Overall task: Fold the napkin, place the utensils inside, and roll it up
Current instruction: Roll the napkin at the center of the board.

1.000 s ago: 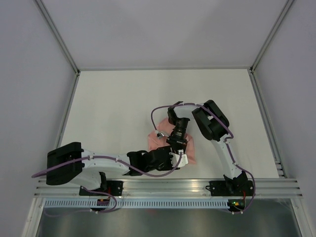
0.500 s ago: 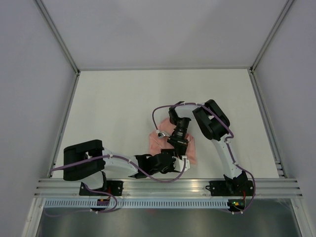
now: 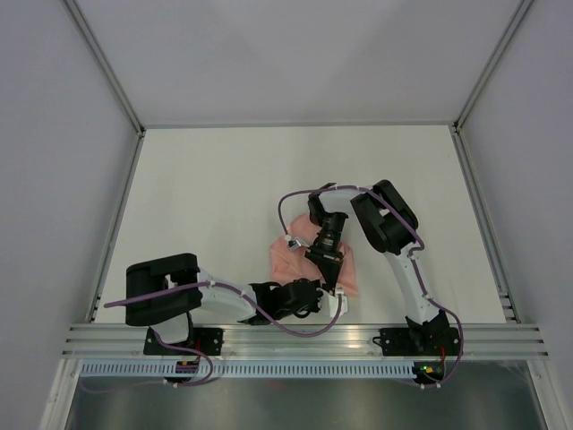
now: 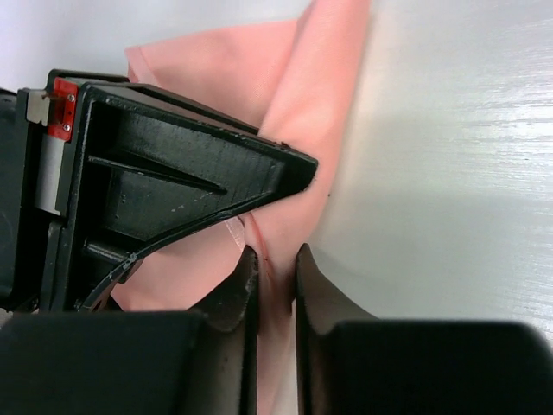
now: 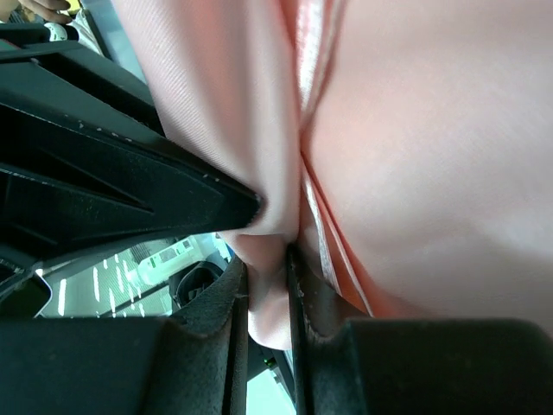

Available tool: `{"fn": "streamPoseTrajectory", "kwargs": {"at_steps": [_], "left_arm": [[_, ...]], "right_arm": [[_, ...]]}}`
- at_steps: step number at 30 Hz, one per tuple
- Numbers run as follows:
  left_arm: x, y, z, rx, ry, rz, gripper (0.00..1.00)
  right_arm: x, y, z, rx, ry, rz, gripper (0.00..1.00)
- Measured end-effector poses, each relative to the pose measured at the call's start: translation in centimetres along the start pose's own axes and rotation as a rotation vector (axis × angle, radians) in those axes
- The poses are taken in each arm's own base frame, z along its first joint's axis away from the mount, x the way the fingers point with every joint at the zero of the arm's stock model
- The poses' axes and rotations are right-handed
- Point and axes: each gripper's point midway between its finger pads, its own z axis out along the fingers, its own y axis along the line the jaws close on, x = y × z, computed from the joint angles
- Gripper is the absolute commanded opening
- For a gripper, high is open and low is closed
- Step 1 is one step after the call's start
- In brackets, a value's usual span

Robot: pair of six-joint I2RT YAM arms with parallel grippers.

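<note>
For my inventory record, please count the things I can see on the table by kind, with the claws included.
napkin: 1
claws: 2, the left claw and the right claw, each pinching a fold of the napkin
fork: 0 in view
Total: 3

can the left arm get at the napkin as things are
Probably yes: the left pincer is closed on a fold of the napkin, close beside the right pincer, which pinches it too. Nothing blocks it.

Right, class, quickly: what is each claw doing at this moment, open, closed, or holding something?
Left claw: closed, pinching a fold of the napkin.
Right claw: closed, pinching the napkin too.
</note>
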Motion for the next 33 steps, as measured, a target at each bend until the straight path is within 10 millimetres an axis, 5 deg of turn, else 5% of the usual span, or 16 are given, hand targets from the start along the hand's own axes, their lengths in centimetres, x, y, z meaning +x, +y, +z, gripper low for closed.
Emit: {"fn": "streamPoseTrajectory", "kwargs": {"at_steps": [3, 9, 17, 25, 33], "left_arm": [[-0.3, -0.1, 0.1, 0.007, -0.006, 0.014, 0.03], [-0.5, -0.2, 0.3, 0.010, -0.012, 0.015, 0.02], [-0.7, 0.3, 0.7, -0.016, -0.036, -0.047, 0.02], [-1.1, 0.2, 0.9, -0.015, -0.090, -0.163, 0.02], [-1.2, 0.4, 1.0, -0.026, -0.155, -0.306, 0.02]], "right_arm": [[0.2, -0.1, -0.2, 0.004, -0.002, 0.005, 0.13], [0.3, -0.2, -0.6, 0.045, -0.016, -0.021, 0.34], [-1.3, -0.6, -3.0, 0.197, -0.115, -0.146, 0.45], [-3.7, -0.7, -9.7, 0.400, -0.380, -0.294, 0.49], [-0.7, 0.8, -15.7, 0.558, -0.632, -0.357, 0.51]]}}
